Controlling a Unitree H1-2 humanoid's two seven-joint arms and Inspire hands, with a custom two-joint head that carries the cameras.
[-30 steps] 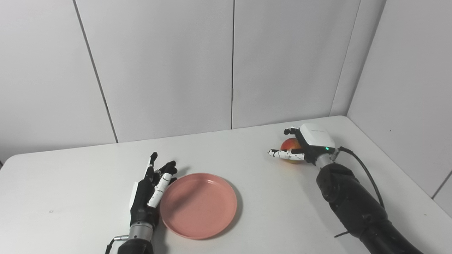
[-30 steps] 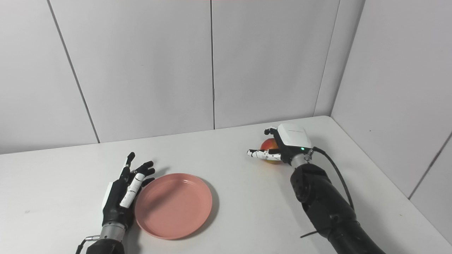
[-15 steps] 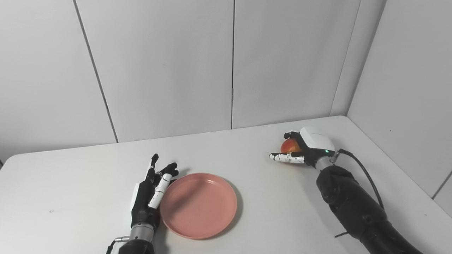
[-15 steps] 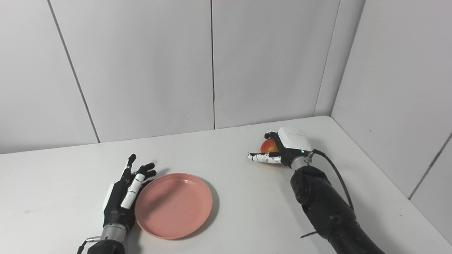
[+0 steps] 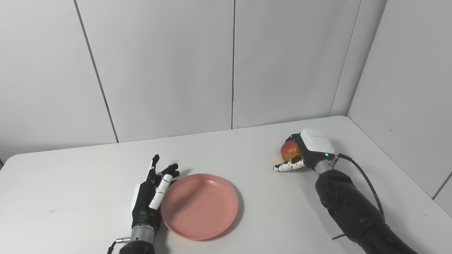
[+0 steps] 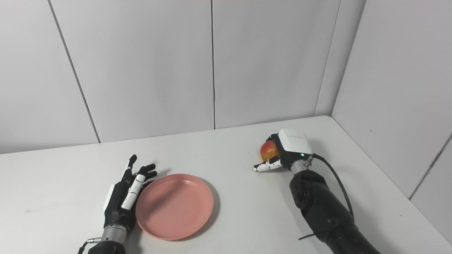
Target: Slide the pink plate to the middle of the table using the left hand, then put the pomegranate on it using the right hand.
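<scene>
- One round pink plastic plate (image 5: 199,205) on the white table (image 5: 247,225); left hand (image 5: 150,197) open, fingers spread, beside its rim.
- One red-yellow pomegranate (image 5: 290,151) gripped in the right hand (image 5: 303,151); bare tabletop between it and the plate.

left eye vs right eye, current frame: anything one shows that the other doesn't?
Only the left eye view shows the table's rounded far-left corner; the right eye view crops it off.

Only the right eye view shows more of the side wall and of the table edge at far right, past the right arm.

Both show the left hand open, turned on its side by the left rim of the pink plate, and the right hand shut on the pomegranate, apart from the plate, which holds nothing.
</scene>
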